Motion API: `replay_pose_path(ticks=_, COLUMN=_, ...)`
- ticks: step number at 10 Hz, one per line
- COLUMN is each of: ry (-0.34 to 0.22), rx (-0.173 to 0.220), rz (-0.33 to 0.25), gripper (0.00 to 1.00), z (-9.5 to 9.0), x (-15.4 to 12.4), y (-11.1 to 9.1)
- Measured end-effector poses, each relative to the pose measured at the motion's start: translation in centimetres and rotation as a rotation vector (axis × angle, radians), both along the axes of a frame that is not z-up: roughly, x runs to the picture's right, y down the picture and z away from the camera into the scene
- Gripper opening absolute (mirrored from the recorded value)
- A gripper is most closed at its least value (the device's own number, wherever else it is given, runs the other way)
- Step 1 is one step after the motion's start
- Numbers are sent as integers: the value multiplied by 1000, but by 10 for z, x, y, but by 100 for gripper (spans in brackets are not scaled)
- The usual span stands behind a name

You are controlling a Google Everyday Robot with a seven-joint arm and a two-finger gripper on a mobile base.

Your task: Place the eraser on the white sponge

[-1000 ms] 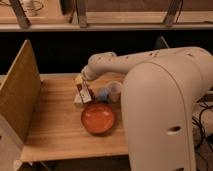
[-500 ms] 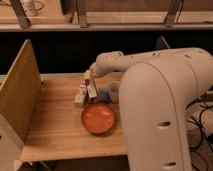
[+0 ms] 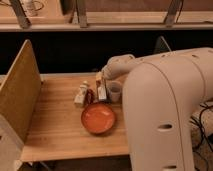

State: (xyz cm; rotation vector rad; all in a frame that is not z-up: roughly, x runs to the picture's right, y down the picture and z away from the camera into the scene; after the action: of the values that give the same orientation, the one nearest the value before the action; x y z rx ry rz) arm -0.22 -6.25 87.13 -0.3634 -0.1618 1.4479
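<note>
My gripper [image 3: 102, 89] hangs well above the back middle of the wooden table [image 3: 55, 130], at the end of the white arm [image 3: 125, 67]. A small dark object with a reddish strip, which looks like the eraser [image 3: 89, 96], sits just left of the gripper. I cannot tell whether the gripper touches it. A cream-white upright bottle-like object stands just left of the eraser. The orange bowl [image 3: 98, 118] lies in front of them.
A pale cup [image 3: 115, 91] stands right of the gripper, close to the arm. A tall cork-coloured side panel [image 3: 20, 95] walls the table's left edge. The robot's large white body [image 3: 170, 115] covers the right side. A dark shelf runs behind the table.
The gripper has moved to the right, from beside the cream-white bottle-like object towards the cup. That object, the bowl and the dark object have stayed in place.
</note>
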Motion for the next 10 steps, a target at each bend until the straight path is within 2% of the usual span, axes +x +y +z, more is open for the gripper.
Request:
replay_pose_path(ticks=2, ry=13, rx=-3, rz=19, gripper=0, z=11, x=5, y=-1)
replay_pose_path(ticks=5, ry=13, rx=-11, rz=17, gripper=0, z=24, x=-4, y=-1)
replay_pose_path(ticks=7, ry=32, rx=-44, rz=20, gripper=0, z=35, x=-2, y=9)
replay_pose_path(ticks=10, ry=50, rx=-73, rz=30, gripper=0, z=44, x=2, y=16)
